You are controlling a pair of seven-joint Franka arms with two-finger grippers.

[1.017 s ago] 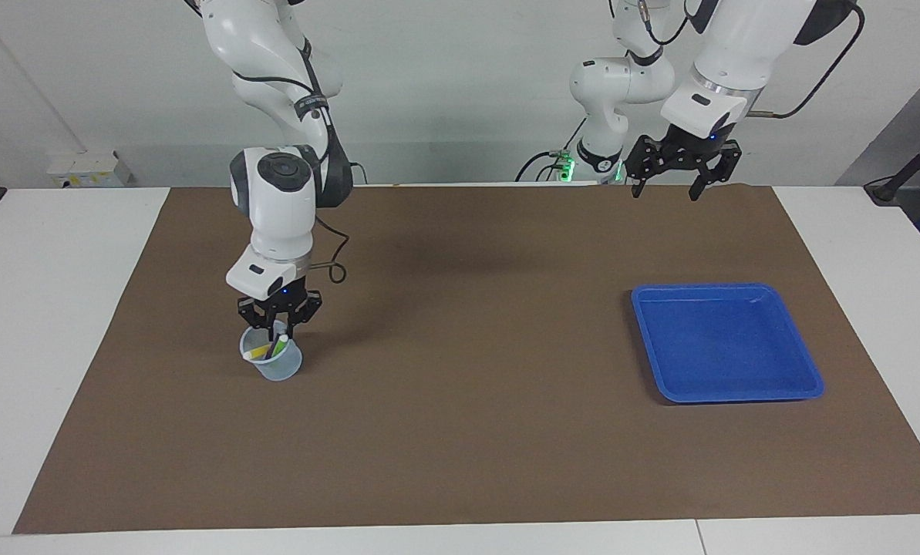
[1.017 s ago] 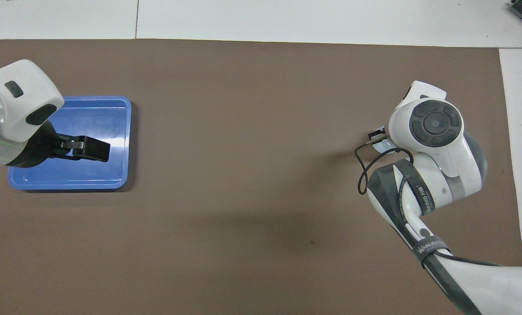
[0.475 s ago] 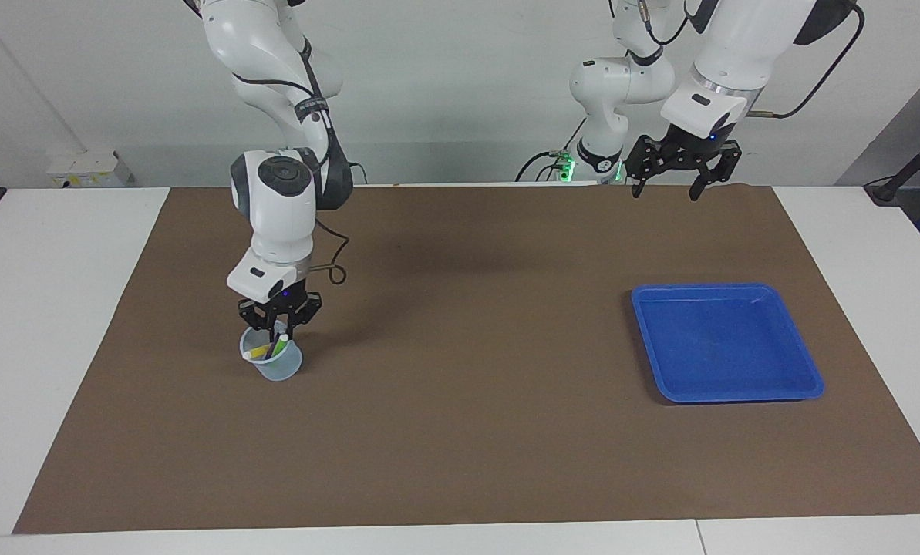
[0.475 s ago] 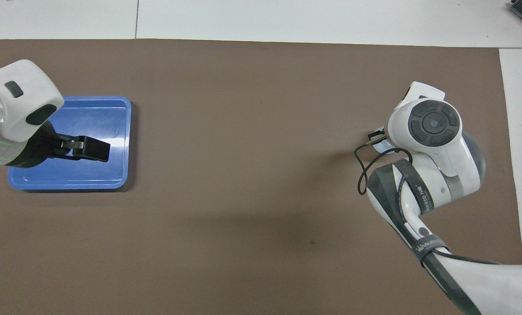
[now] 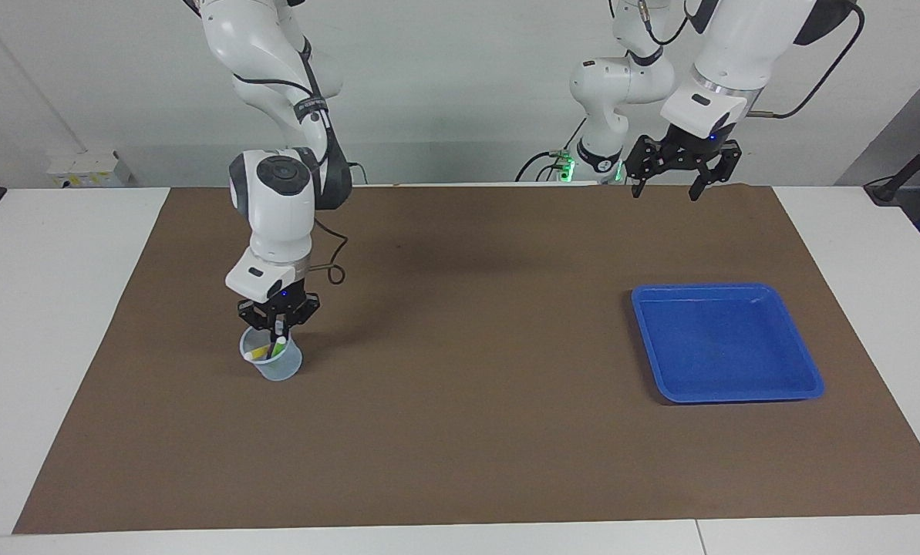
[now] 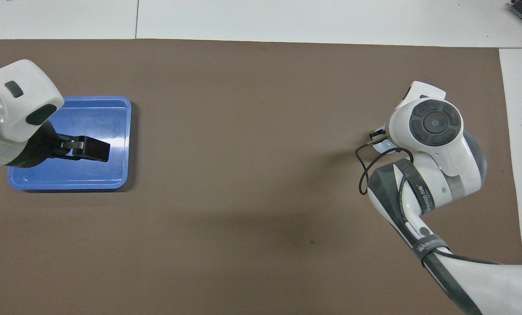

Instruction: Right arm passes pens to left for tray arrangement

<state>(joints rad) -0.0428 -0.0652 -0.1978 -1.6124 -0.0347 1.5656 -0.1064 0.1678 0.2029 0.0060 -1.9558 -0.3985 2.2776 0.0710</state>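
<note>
Landmark: cup (image 5: 272, 361), well apart from the empty tray (image 5: 726, 341).
Right pincer (image 5: 278, 334): has just clamped together inside the cup on a pen; colour unclear.
Pens (image 5: 267, 351): in cup.
Left pincer (image 5: 674, 187): apart, waiting.
Meaning: lift-out and handover likely follow.

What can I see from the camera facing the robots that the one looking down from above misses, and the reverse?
Only the facing view shows the small translucent cup with yellow and green marker pens in it and the right gripper shut at the cup's mouth. The overhead view shows the left gripper over the tray, but the right arm hides the cup. Both show the shallow blue plastic tray and the left gripper open, waiting in the air.
</note>
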